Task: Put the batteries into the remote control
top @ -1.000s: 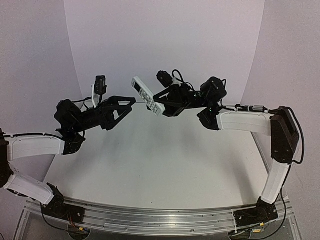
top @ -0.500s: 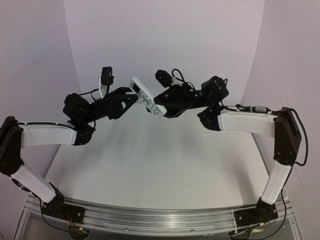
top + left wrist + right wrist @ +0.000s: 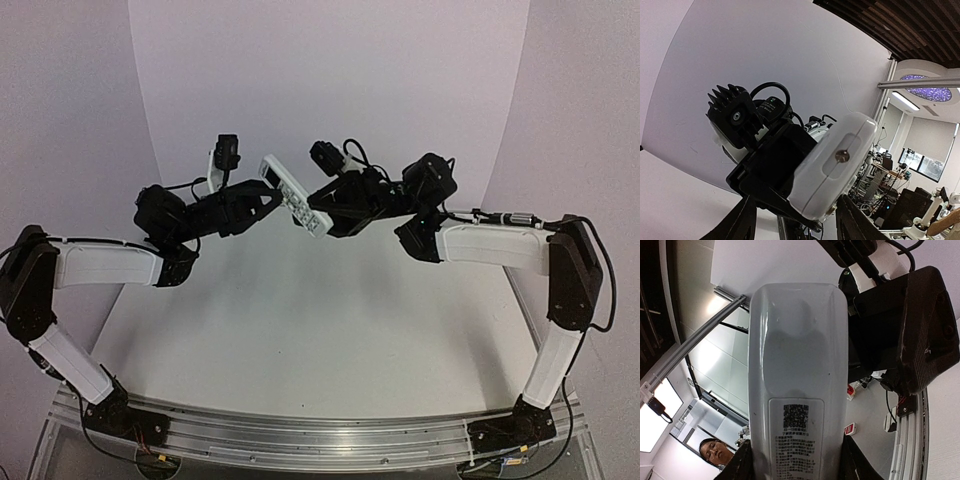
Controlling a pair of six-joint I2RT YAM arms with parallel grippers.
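Left gripper [image 3: 267,201] has advanced, fingers apart, to the flat white rectangular remote control [image 3: 289,191] clamped aloft by right gripper [image 3: 321,207]; handover likely, closing next.

Even, soft light overhead, faint shadows; wrist views bend strongly at the edges, ceiling lights glaring upper right.

Both arms reach up and inward, the left end effector [image 3: 270,199] about half open, close to the right end effector [image 3: 316,207], which is clamped tight.
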